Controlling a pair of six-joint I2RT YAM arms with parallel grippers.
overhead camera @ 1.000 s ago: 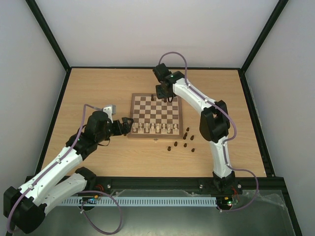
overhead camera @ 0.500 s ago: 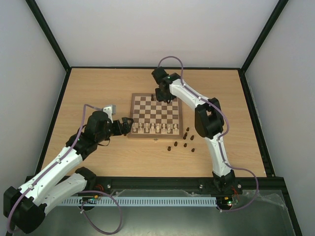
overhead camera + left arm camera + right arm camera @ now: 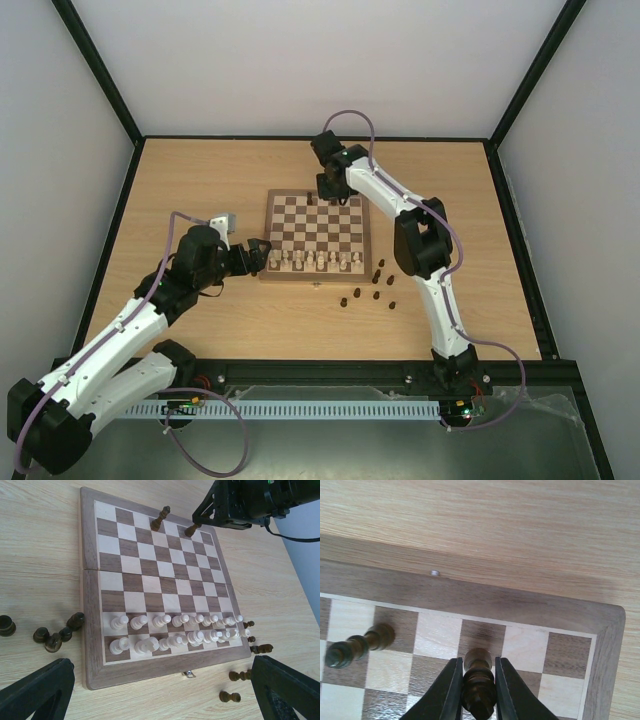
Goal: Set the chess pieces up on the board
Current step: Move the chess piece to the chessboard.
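My right gripper (image 3: 478,692) is closed narrowly on one dark piece (image 3: 479,677), pinched around its upper half between both fingers. The piece hangs upright, its long axis pointing straight down at the board (image 3: 330,226). Its base sits over a dark square (image 3: 482,637) in the far row, third in from the far right corner. I cannot tell whether the base is touching the wood yet.

That is the relation that matters: the target lies directly below the gripper, not to either side, so I judge the next move to be a straight lowering and release. A second dark piece (image 3: 362,644) stands two squares to the left, apart from the fingers.

My left gripper (image 3: 160,682) is spread wide and holds nothing. It hovers at the near left of the board, beside the pale pieces (image 3: 315,261), which fill the two near rows.

The loose dark pieces (image 3: 375,288) lie on the table (image 3: 200,180) on both sides of the board, those on the right closer to the right arm, so I'd expect that arm to fetch them.
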